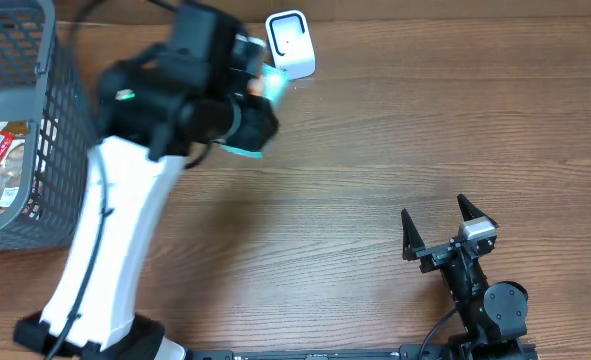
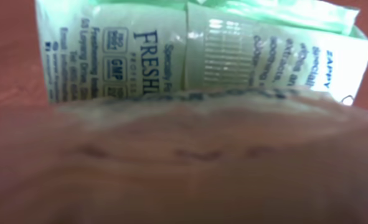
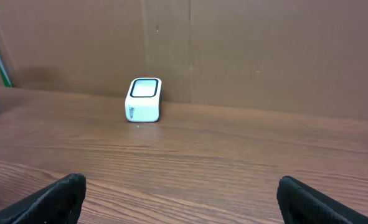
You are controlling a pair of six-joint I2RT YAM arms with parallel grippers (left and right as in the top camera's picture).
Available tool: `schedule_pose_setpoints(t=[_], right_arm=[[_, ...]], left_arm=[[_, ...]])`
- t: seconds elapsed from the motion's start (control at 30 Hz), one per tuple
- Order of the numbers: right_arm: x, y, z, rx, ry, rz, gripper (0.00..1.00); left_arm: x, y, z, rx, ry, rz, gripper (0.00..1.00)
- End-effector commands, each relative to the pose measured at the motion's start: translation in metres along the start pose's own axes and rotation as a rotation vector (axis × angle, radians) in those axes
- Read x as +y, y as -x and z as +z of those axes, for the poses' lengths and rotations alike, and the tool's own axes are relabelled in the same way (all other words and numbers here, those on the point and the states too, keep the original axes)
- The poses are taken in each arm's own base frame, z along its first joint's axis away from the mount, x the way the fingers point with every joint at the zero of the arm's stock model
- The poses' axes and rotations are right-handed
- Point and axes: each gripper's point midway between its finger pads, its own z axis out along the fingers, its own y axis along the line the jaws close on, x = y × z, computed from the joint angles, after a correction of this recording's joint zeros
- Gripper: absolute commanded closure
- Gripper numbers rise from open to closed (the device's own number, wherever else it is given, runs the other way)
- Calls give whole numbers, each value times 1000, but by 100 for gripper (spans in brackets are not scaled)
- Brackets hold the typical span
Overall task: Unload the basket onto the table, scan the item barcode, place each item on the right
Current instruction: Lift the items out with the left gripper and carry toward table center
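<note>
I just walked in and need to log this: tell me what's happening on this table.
The left gripper holds a green packet close to the white scanner at the far side of the table. The right gripper sits open near the front, holding nothing. A grey basket with other packaged goods stands at the left.

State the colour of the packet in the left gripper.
Pale green plastic packet, dark blue print; clearest in left wrist view.
</note>
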Motion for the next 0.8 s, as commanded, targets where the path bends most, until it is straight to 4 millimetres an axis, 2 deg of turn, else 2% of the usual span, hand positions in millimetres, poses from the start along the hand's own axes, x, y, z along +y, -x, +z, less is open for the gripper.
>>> schedule_pose_setpoints(t=[0.0,0.27,0.4,0.67,0.7,0.77], right_arm=[[0,-3,0,-1,-1,6,0],[0,-3,0,0,-1,7,0],[0,-3,0,0,-1,6,0],[0,-3,0,0,-1,6,0],[0,-3,0,0,-1,6,0],[0,-3,0,0,-1,6,0]], left_arm=[[-22,-1,29,22,-5,2,63],[-76,-16,105,79,-42,-7,63],[-90,-25,142,104,4,-41,66],[-122,-45,217,177,27,-79,66],[-128,-51,232,194,26,-75,66],[-135,-56,244,204,23,-72,67]])
